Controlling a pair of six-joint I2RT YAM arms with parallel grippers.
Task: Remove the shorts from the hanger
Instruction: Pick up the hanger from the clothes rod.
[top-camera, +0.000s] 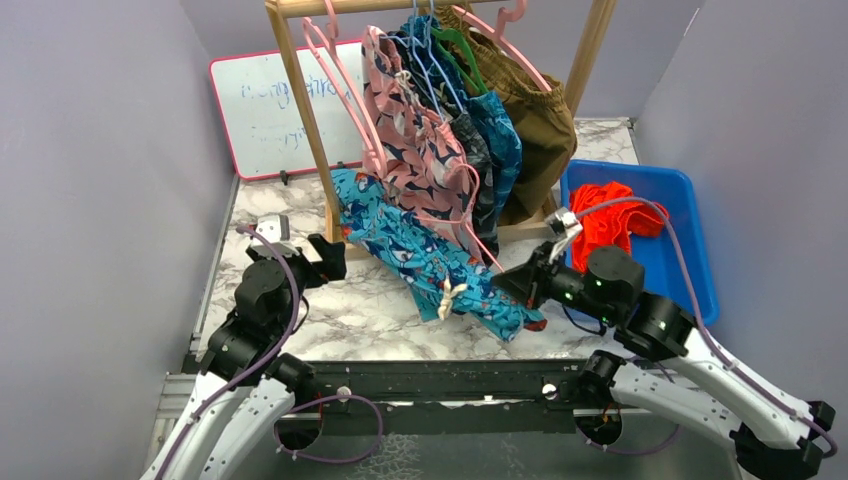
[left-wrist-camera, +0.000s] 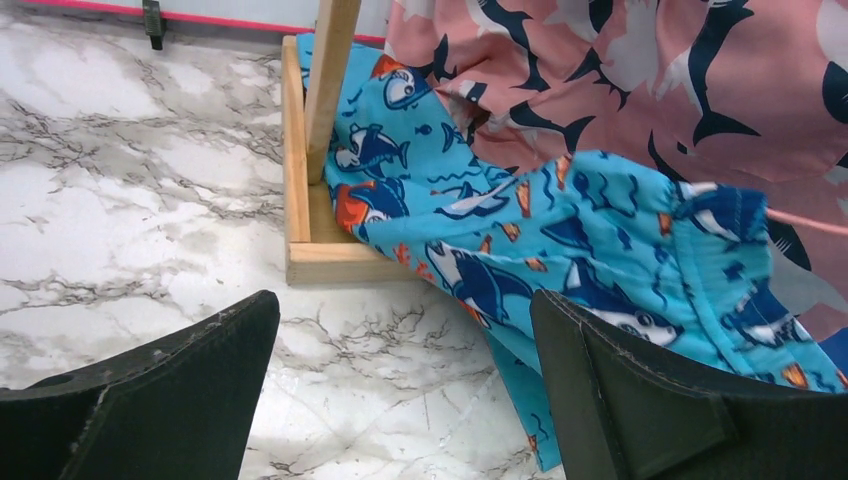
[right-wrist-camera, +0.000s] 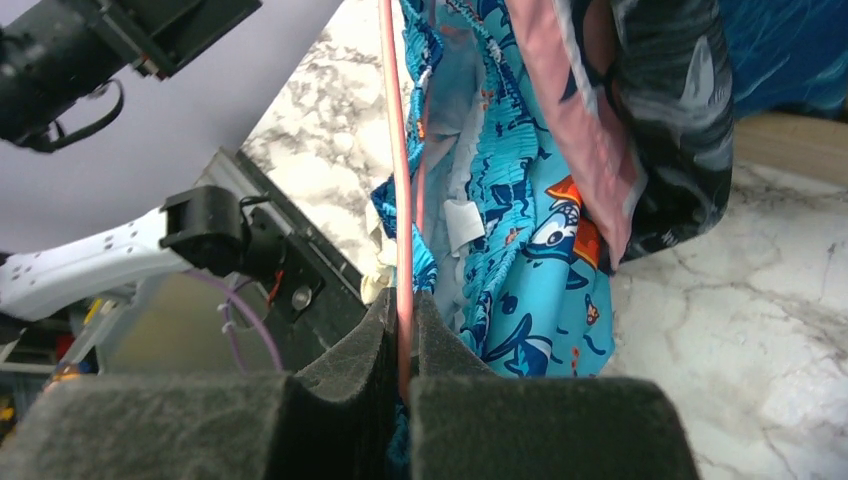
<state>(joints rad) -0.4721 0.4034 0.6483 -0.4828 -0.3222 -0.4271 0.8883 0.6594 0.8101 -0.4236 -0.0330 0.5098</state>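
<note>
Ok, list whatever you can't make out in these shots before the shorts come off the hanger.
- Top view: writing on the whiteboard is too faint to read.
- Top view: the upper edge cuts off the top of the rack.
- Right wrist view: the right pincer is shut on the pink hanger; its pads hide whether the blue shorts are pinched too.

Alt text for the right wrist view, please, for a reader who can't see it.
The right gripper's fingers are shut on a thin pink hanger, with blue shark-print shorts draped right beside it. Pink shorts hang behind, above a marble table.
</note>
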